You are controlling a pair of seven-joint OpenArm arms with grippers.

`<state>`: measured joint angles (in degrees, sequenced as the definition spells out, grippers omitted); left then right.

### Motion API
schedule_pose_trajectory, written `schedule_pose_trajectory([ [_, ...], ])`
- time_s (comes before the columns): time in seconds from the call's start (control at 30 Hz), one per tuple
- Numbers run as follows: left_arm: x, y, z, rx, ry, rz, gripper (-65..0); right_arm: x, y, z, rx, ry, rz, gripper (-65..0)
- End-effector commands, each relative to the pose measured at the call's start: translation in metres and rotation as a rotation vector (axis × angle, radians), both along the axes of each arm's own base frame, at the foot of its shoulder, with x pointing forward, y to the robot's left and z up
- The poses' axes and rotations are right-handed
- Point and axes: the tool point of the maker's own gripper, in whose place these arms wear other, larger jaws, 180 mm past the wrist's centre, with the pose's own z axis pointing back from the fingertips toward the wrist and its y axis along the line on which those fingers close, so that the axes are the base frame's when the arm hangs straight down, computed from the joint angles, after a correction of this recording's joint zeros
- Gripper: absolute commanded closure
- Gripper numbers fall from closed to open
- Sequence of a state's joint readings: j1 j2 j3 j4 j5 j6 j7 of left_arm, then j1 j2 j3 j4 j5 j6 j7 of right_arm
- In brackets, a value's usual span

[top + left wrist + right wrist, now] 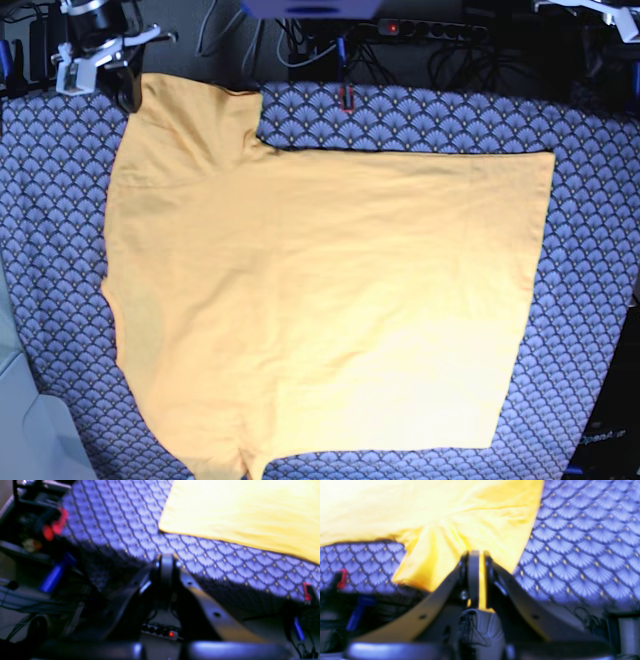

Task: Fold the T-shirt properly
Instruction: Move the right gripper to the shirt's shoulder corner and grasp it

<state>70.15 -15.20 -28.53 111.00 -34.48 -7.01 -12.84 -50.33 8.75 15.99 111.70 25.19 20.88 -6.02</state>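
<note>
The yellow-orange T-shirt [330, 300] lies spread flat on the blue-grey scale-patterned table cloth [590, 250]. One sleeve [190, 115] points to the far left corner. My right gripper [128, 88] is at that sleeve's tip and is nearly shut and empty, in the air above the T-shirt. In the right wrist view the gripper [480, 562] has no cloth between its jaws, with the yellow fabric lying on the table below and beyond them. My left gripper [167, 563] is shut and empty, over the table's edge, apart from the T-shirt's corner [240, 512]. In the base view only part of that arm [608, 12] shows, at the far right.
A power strip [415, 28] and cables lie beyond the table's far edge. A red clip [345, 98] sits on the far edge. Red and blue clamps [56, 525] and another power strip [160, 631] show below the table in the left wrist view.
</note>
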Motion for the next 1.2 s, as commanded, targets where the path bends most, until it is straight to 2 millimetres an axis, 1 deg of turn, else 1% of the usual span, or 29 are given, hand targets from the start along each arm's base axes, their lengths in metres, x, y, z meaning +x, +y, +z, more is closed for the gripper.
schedule_pose_trajectory([
  [0.0,0.001,0.002,0.008,0.011,-0.011,0.015,0.0,0.005,-0.003,0.013,0.038,-0.034,0.012,-8.7],
  [0.07,0.003,0.011,0.011,0.029,-0.002,0.054,0.0,0.012,-0.002,0.019,0.101,-0.026,0.061,-14.0],
  [0.13,0.005,0.021,0.011,0.042,0.015,0.084,0.0,0.016,0.003,0.024,0.146,-0.018,0.122,-17.2],
  [0.2,0.009,0.032,0.011,0.057,0.032,0.109,0.0,0.017,0.009,0.028,0.169,-0.01,0.193,-18.0],
  [0.3,0.012,0.047,0.01,0.07,0.06,0.153,0.0,0.021,0.007,0.02,0.166,0.063,0.212,-18.1],
  [0.37,0.014,0.057,0.011,0.08,0.081,0.176,0.0,0.02,0.004,0.01,0.179,0.126,0.211,-18.1],
  [0.4,0.015,0.06,0.01,0.081,0.089,0.184,0.0,0.022,0.0,0.005,0.187,0.145,0.2,-18.1],
  [0.47,0.019,0.066,0.01,0.08,0.103,0.198,0.0,0.024,-0.014,-0.009,0.195,0.198,0.166,-18.1],
  [0.57,0.023,0.072,0.009,0.077,0.125,0.211,0.0,0.027,-0.029,-0.033,0.223,0.269,0.126,-18.2],
  [0.6,0.025,0.073,0.008,0.073,0.134,0.213,0.0,0.028,-0.038,-0.039,0.222,0.295,0.117,-18.2],
  [0.67,0.028,0.074,0.008,0.066,0.143,0.203,0.0,0.031,-0.048,-0.051,0.223,0.342,0.118,-18.2],
  [0.73,0.034,0.071,0.011,0.066,0.134,0.167,-5.2,0.033,-0.056,-0.058,0.223,0.379,0.122,-18.2],
  [0.83,0.04,0.073,0.017,0.075,0.122,0.138,-17.9,0.034,-0.062,-0.066,0.236,0.411,0.114,-18.2],
  [0.9,0.04,0.074,0.018,0.065,0.115,0.148,-23.7,0.035,-0.064,-0.071,0.246,0.427,0.11,-18.2],
  [0.97,0.037,0.079,0.022,0.074,0.105,0.165,-24.8,0.034,-0.063,-0.073,0.256,0.433,0.109,-18.2],
  [1.03,0.038,0.082,0.024,0.08,0.103,0.164,-24.8,0.033,-0.049,-0.077,0.279,0.44,0.128,-18.2],
  [1.17,0.04,0.089,0.019,0.121,0.159,0.178,-24.8,0.033,-0.028,-0.083,0.301,0.456,0.179,-18.2],
])
